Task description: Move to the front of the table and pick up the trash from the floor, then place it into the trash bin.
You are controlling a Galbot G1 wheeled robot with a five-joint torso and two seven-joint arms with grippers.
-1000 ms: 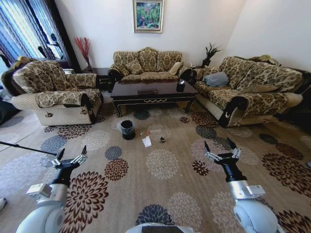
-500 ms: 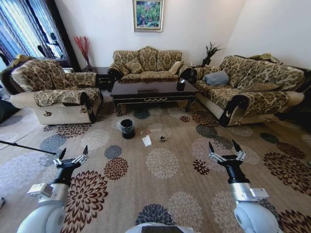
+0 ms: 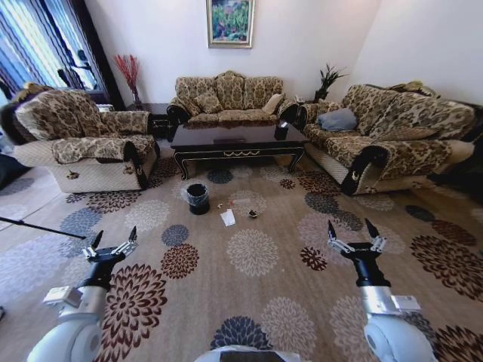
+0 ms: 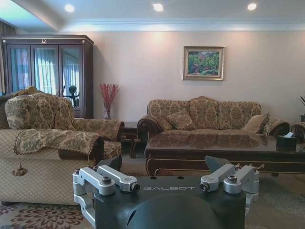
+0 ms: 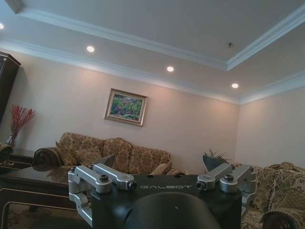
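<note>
We see the table point(image 3: 238, 140) in the upper middle of the head view, its long axis running left to right across the frame, parallel to the sofa point(image 3: 226, 98) behind it. An armchair point(image 3: 79, 139) closes the left edge and a second sofa point(image 3: 392, 136) the right edge, so the open floor point(image 3: 249, 302) forms a broad patterned carpet bay from the table's front down to our own arms.

The trash bin point(image 3: 198, 198) stands upright on the carpet just in front of the table's left half, its mouth facing up. To its right lies the trash: a folded white paper sheet point(image 3: 228, 218), its long side pointing roughly toward the table, a small dark wrapper point(image 3: 253, 214) beside it, and a tiny piece point(image 3: 221, 206) between bin and paper, too small for us to identify. All of it lies apart from the bin.

Our left gripper point(image 3: 111, 246) hangs at lower left and our right gripper point(image 3: 355, 237) at lower right, both spread wide and empty, fingers pointing toward the table, well short of the litter with bare carpet between.
</note>
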